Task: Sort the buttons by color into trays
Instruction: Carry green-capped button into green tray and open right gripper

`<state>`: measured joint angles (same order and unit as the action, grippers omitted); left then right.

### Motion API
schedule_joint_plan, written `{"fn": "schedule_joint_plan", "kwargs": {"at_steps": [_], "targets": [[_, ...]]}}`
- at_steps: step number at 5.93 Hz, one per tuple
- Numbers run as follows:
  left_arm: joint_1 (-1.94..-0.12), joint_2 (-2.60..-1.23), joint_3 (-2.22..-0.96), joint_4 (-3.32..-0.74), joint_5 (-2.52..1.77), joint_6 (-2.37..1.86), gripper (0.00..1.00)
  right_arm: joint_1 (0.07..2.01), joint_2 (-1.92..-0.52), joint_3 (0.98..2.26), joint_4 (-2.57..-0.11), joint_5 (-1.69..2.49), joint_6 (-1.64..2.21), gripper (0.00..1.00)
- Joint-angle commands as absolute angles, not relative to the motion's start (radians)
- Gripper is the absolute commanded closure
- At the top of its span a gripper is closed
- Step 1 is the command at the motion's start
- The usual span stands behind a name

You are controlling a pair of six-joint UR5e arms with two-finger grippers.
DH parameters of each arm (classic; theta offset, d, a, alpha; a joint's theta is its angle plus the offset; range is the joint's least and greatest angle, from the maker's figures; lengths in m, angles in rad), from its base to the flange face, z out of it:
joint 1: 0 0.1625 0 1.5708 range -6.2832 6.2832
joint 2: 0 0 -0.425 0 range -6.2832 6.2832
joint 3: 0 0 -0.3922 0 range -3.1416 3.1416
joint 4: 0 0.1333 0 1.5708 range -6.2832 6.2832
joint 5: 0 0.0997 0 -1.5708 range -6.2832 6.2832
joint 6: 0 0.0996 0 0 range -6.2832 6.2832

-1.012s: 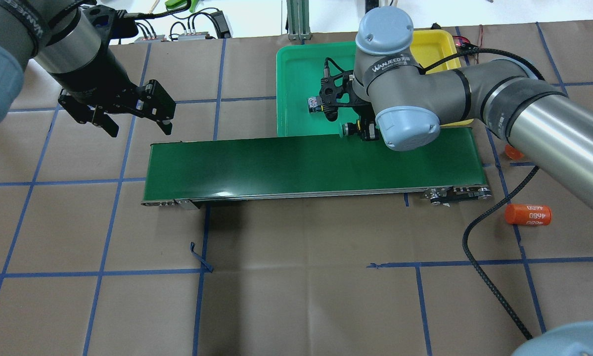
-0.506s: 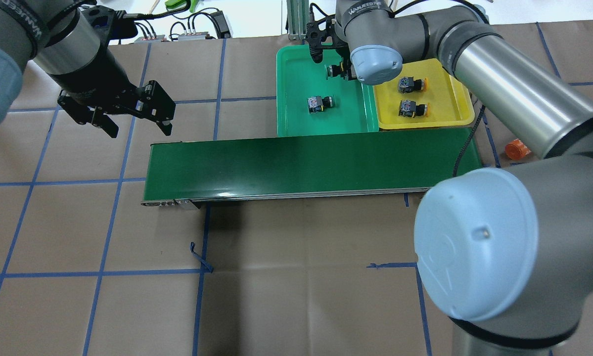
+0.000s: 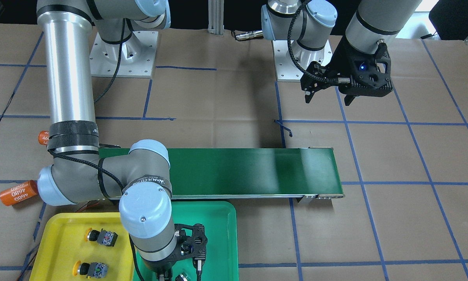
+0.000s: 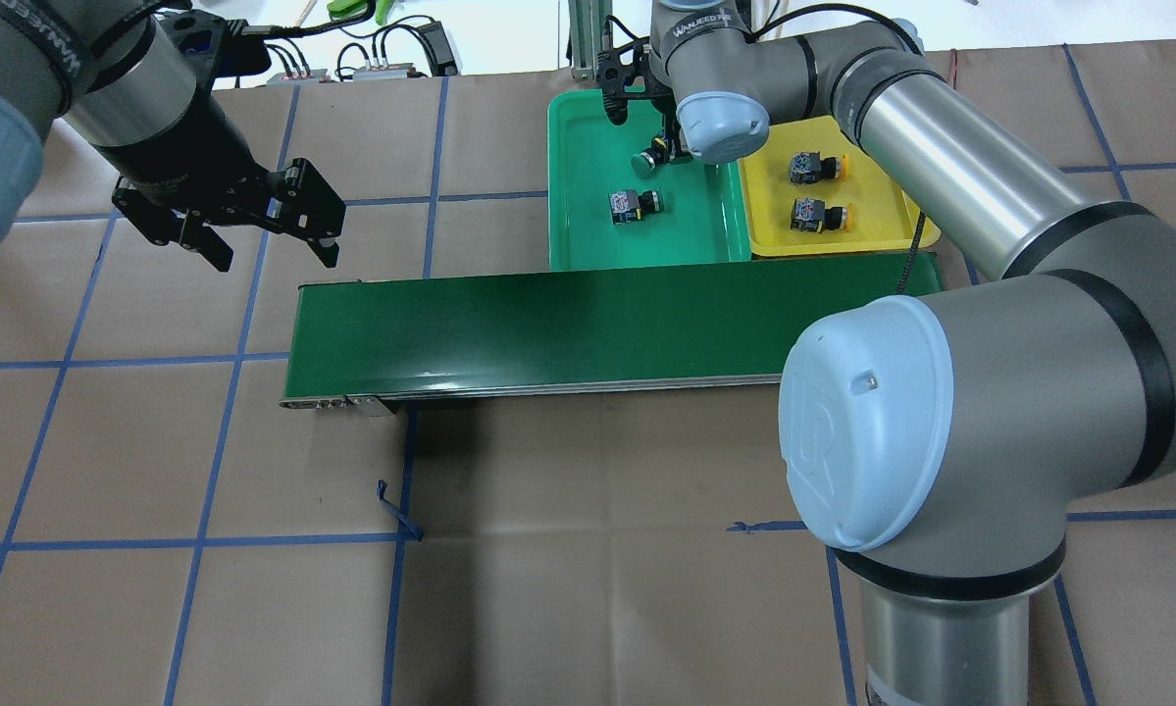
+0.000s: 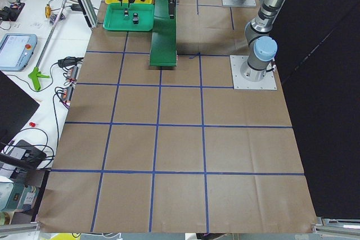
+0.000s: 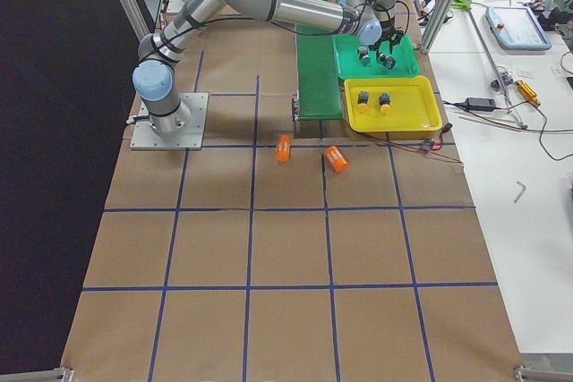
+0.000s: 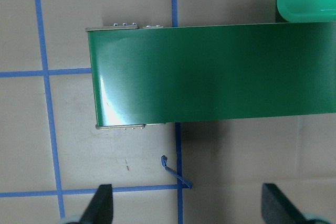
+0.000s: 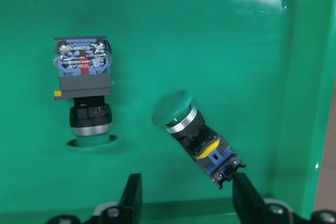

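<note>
Right elbow masks conveyor belt end.
Right end effector now open, green button dropped in green tray; left end effector open, empty.

The right tool hangs over the green tray. Two yellow buttons lie in the yellow tray beside it. The left tool, fingers spread, hovers well apart.

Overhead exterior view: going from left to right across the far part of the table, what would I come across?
Left pincer, open → green tray holding two green buttons → yellow tray holding two yellow buttons.
</note>
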<state>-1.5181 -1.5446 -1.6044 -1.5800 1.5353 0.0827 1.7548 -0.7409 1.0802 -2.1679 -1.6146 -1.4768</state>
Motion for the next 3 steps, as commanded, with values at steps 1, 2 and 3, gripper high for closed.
{"fn": "schedule_joint_plan", "kwargs": {"at_steps": [1, 2, 3], "targets": [[-1.519, -1.545, -1.603, -1.578, 1.534, 0.083, 0.01, 1.755, -0.829, 1.089, -2.05, -1.617, -1.468, 0.0], [-1.517, -1.545, -1.605, -1.58, 1.535, 0.083, 0.01, 1.755, -0.909, 1.092, -1.905, -1.624, -1.395, 0.0], [-1.517, -1.545, -1.605, -1.58, 1.536, 0.083, 0.01, 1.753, -0.952, 1.092, -1.764, -1.626, -1.208, 0.0]]}}
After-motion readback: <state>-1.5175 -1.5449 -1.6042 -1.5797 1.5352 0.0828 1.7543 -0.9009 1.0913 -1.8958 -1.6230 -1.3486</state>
